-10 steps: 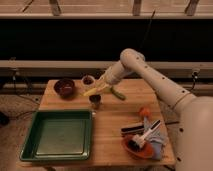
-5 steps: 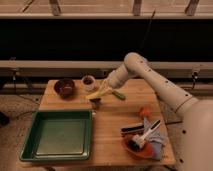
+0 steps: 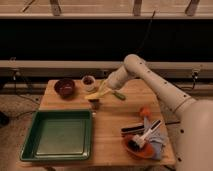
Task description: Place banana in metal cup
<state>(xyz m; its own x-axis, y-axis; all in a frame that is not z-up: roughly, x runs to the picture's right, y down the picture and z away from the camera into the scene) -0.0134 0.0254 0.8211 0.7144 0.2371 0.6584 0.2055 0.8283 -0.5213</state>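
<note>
My arm's stretched out left from my shoulder, elbow bent, wrist angled down, claw (image 3: 103,89) hanging low just right of the cream-white cup (image 3: 88,81).

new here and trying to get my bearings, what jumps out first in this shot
The white arm reaches in from the right, its end effector over the middle of the wooden table with the yellow banana at it, just above the small metal cup. A big green tray fills the front left corner, and a dark brown bowl sits at back left.
</note>
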